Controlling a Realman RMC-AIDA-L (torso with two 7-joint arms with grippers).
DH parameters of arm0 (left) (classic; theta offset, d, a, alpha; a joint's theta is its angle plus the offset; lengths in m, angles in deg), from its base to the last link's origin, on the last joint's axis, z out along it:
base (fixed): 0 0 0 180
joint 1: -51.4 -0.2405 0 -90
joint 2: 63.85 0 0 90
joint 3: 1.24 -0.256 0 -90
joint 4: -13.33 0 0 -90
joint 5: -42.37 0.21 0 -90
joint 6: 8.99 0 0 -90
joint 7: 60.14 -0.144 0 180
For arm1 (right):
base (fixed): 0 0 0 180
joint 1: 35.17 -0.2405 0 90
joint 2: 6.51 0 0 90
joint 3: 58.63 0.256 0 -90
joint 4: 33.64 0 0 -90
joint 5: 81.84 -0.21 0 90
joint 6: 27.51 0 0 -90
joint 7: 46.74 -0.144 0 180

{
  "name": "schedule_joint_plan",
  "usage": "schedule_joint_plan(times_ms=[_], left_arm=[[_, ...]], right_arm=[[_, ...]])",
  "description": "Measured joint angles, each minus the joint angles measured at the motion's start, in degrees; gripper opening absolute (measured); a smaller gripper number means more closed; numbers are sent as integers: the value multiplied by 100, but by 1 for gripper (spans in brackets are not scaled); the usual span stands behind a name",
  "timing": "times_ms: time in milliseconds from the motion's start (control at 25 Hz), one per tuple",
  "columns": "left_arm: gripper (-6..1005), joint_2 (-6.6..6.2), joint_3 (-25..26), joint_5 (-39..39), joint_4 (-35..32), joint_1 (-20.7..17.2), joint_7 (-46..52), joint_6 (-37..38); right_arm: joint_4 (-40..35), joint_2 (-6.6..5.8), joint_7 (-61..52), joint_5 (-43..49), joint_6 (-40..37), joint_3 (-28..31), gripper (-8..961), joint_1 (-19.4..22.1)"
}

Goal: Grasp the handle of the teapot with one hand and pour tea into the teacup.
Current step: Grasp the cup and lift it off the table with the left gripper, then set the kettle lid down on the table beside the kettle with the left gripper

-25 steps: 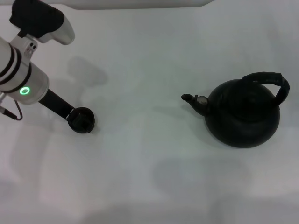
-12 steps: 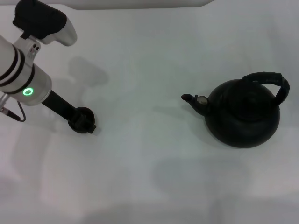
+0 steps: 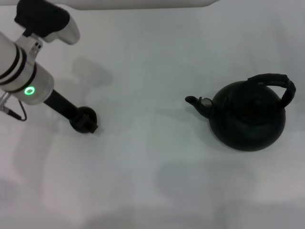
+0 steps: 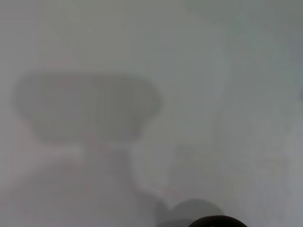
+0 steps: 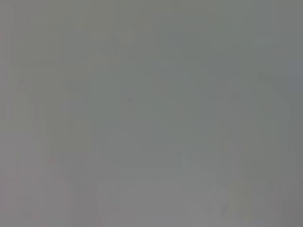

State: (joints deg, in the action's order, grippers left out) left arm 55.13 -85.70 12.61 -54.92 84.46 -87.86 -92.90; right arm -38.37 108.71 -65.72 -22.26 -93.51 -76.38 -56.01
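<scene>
The teacup [image 3: 86, 116], small, round and dark, sits at the left of the white table. My left gripper [image 3: 84, 121] reaches down to it from the upper left on a black finger [image 3: 61, 103] and is still closing around it; the fingertips merge with the cup's dark shape. The teapot [image 3: 248, 117] stands upright at the right, round and matte black, its short spout [image 3: 194, 101] pointing left toward the cup. Its arched ribbed handle [image 3: 274, 81] spans the top, untouched. My right gripper is out of view. A dark curved edge [image 4: 218, 221] shows in the left wrist view.
The white table [image 3: 152, 157] spreads between the cup and the teapot, with a wide gap between them. The silver left forearm [image 3: 21, 76] with a green ring light hangs over the table's left side. The right wrist view shows only blank grey surface.
My left arm has shifted slightly right and away from me, and the teacup has moved with it by a small amount. The teapot has stayed put.
</scene>
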Motion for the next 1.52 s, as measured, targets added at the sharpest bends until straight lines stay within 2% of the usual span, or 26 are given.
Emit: schedule_joint_plan(times_ms=[80,360,400,680,1120,1360,1520], left_arm=[[696,-16,0,18,-18,92,-24,-1],[695,-3,-23,41,203,773,-118,160],[695,8,-186,-87,526,1190,-140,299],[696,19,-973,-670,1459,2042,-172,749],[696,50,-1403,-1341,2190,2540,-368,1298],[695,61,-2001,-1723,2235,2629,-298,1313],[694,72,-2210,-1747,2234,2634,-138,1374]], right_arm=[[0,0,0,0,-9,1,836,4],[14,0,41,4,-36,1,835,-47],[16,0,47,5,-40,0,835,-51],[72,6,30,8,-110,0,836,-65],[142,9,29,8,-142,0,836,-96],[144,9,29,9,-150,0,835,-104],[148,9,35,9,-150,0,835,-105]])
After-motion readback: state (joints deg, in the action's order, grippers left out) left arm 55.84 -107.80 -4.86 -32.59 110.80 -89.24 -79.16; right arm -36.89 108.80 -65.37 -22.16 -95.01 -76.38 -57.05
